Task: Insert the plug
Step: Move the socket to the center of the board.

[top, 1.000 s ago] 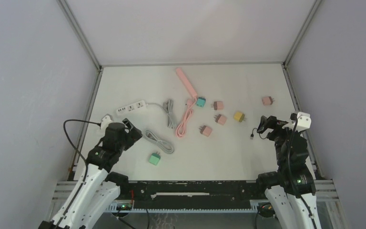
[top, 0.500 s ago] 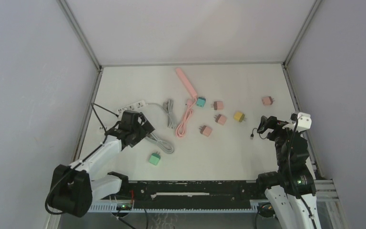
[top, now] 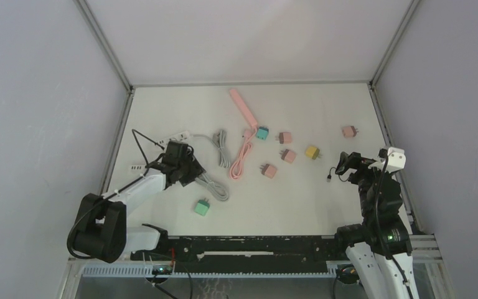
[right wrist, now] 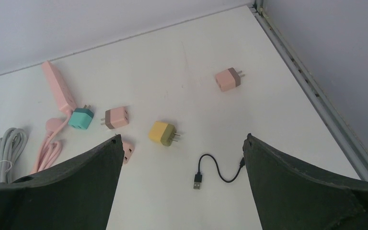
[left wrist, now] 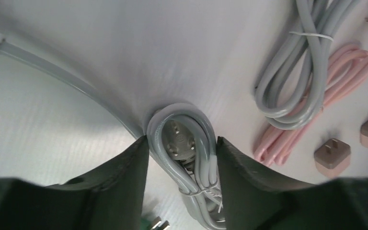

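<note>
1. Your left gripper [left wrist: 182, 140] grasps the grey coiled power cable [left wrist: 155, 128]; its grey plug [left wrist: 178, 142] sits between the jaws.
2. Your right gripper [right wrist: 182, 138] stands released, wide; a short black USB cable [right wrist: 218, 173] lies just ahead.

Grey cable bundle [left wrist: 202, 148], pink power strip [top: 243, 107]

Bright even light casts soft, faint shadows
</note>
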You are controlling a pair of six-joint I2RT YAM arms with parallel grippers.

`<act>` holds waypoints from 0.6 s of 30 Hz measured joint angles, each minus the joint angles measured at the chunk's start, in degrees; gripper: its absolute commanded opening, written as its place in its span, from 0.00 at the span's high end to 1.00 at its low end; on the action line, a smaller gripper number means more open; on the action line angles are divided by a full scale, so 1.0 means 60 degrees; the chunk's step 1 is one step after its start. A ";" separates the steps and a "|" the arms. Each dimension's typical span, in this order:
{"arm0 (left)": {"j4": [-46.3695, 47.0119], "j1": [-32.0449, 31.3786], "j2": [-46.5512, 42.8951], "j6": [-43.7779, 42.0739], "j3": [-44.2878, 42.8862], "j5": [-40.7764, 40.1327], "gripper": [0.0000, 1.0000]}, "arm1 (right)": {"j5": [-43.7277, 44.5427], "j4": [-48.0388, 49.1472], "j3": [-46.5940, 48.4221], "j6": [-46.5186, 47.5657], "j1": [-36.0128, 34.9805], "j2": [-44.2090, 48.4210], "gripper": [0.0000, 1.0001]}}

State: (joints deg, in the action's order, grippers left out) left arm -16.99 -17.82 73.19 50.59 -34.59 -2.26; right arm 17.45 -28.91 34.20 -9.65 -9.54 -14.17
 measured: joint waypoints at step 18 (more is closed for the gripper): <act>0.1326 -0.2929 0.0568 0.1676 -0.0138 0.0707 0.59 | -0.0204 0.0000 0.0000 -0.0007 0.0000 0.0189 0.00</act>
State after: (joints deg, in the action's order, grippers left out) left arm -9.04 -35.40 76.60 60.64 -35.42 1.98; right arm 16.23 -28.91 34.20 -9.69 -9.54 -13.04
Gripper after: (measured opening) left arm 0.448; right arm 1.000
